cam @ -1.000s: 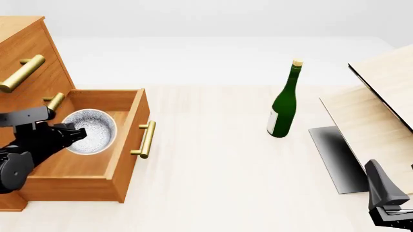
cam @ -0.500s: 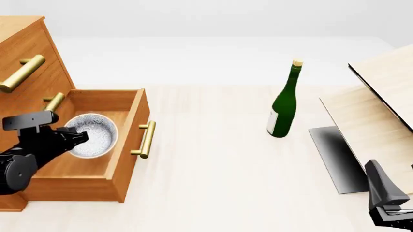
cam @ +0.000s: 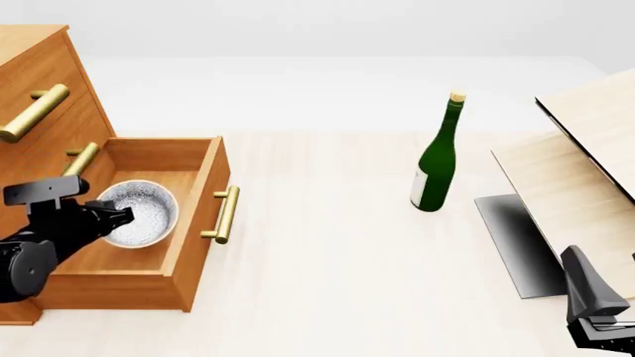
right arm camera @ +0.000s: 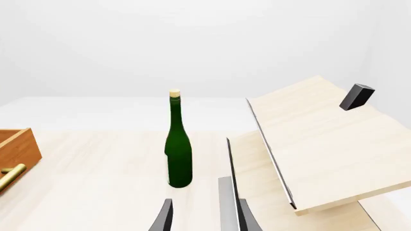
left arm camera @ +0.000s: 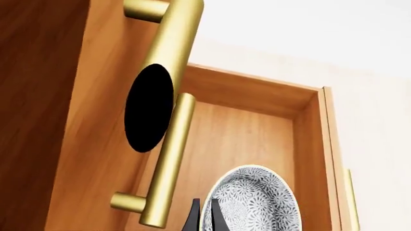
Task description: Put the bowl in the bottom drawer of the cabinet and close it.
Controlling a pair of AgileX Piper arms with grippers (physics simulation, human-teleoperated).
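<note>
Front view: left tool pinched the bowl rim, bowl sitting inside the open bottom drawer of the cabinet, apparently being set down. Right tool parked apart, fingers spread, empty. Closing not yet done.

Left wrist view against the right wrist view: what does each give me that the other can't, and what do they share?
Only the left wrist view shows the bowl lying inside the open bottom drawer, the left gripper at the bowl's rim, and the brass handles of the upper drawers close up. Only the right wrist view shows the green bottle standing upright, the pale wood panels and the right gripper, open and holding nothing. Both catch some of the bottom drawer, a mere corner in the right wrist view, and the light tabletop.
</note>
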